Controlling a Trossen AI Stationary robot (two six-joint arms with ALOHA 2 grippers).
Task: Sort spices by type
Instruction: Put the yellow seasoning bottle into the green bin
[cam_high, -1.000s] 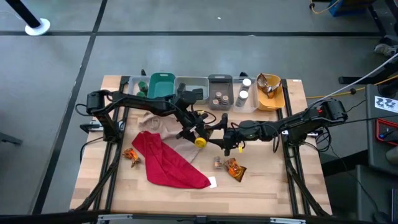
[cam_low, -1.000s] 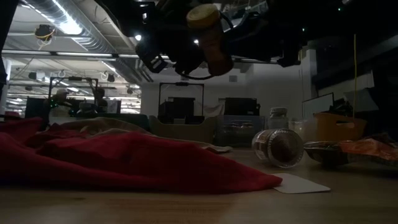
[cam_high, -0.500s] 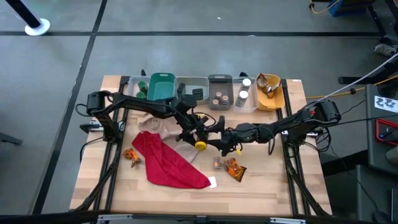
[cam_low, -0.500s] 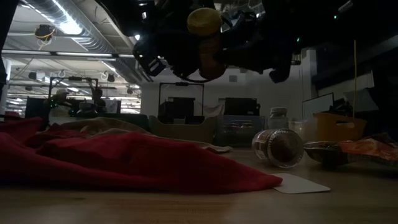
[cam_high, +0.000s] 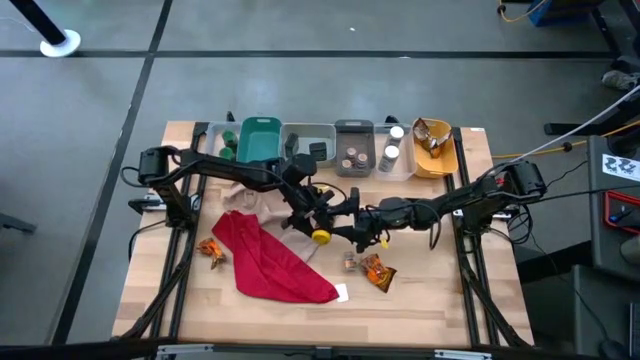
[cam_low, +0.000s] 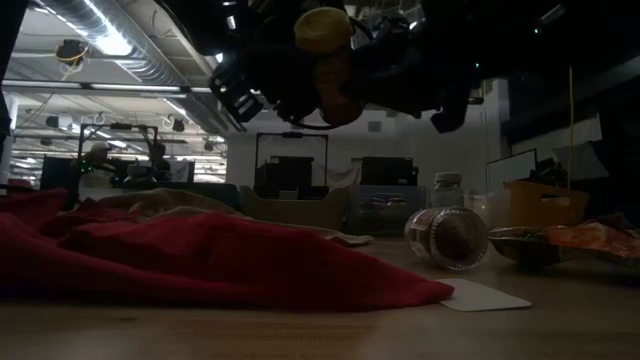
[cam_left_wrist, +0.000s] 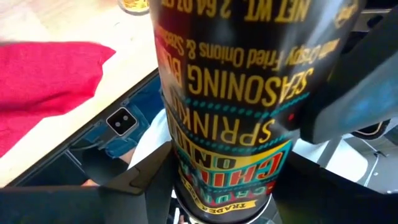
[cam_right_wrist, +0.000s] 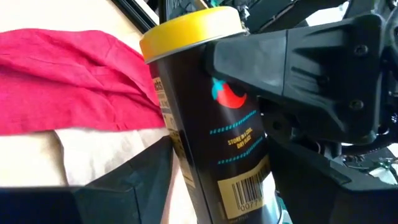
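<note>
at frame centre of the high view, the left gripper (cam_high: 312, 222) and right gripper (cam_high: 352, 222) both pinch the yellow-capped seasoning bottle (cam_high: 321, 235) held aloft above the wooden table (cam_high: 420, 300), apparently mid hand-over. one grip ought to stay firm until the other lets go, or the bottle may drop. below lies a red cloth (cam_high: 270, 262); an orange packet (cam_high: 378, 270) sits lower right. bins (cam_high: 350, 145) line the upper edge. an open workshop shows beyond.
</note>
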